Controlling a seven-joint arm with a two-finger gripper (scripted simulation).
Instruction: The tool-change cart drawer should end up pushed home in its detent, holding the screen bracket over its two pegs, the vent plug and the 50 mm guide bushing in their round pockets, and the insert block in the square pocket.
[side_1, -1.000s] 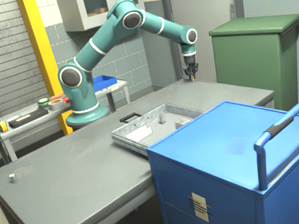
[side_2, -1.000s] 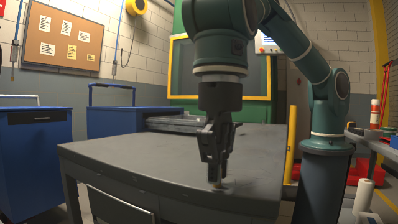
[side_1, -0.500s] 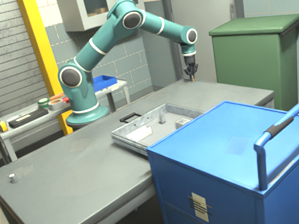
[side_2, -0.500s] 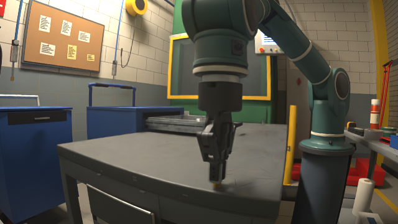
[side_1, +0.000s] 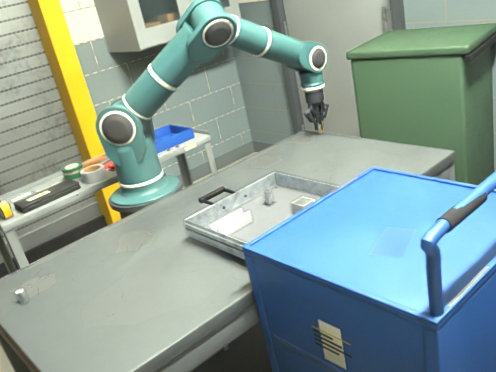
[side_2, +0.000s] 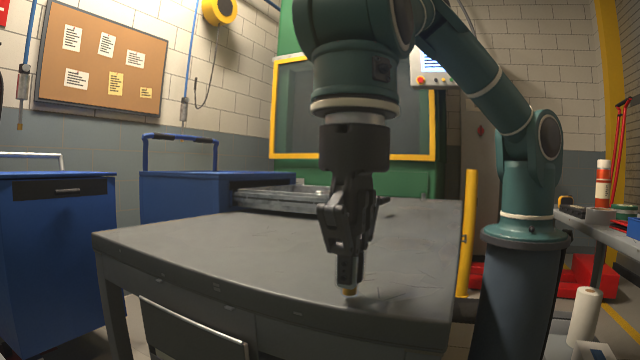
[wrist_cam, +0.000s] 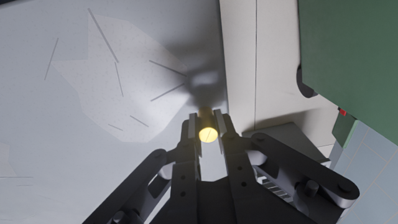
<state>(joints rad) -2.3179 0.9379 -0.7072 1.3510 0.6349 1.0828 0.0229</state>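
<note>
A small brass-coloured cylinder (wrist_cam: 207, 126), which I take for the vent plug (side_2: 348, 290) (side_1: 320, 130), stands at the far corner of the grey table, gripped by my closed gripper (wrist_cam: 206, 124) (side_2: 349, 277) (side_1: 318, 122). The cart drawer (side_1: 260, 210) (side_2: 285, 196) is pulled open over the table from the blue cart (side_1: 380, 270). Inside it lie a white bracket (side_1: 231, 221), a peg (side_1: 269, 196) and a square white block (side_1: 302, 202). A small grey metal cylinder (side_1: 21, 295) stands near the table's near left corner.
A green bin (side_1: 425, 95) stands just beyond the table's far edge, close to the gripper. A side bench (side_1: 75, 180) with a blue tray (side_1: 172, 136), tape rolls and tools is behind the arm's base. A second blue cart (side_2: 50, 240) is off the table.
</note>
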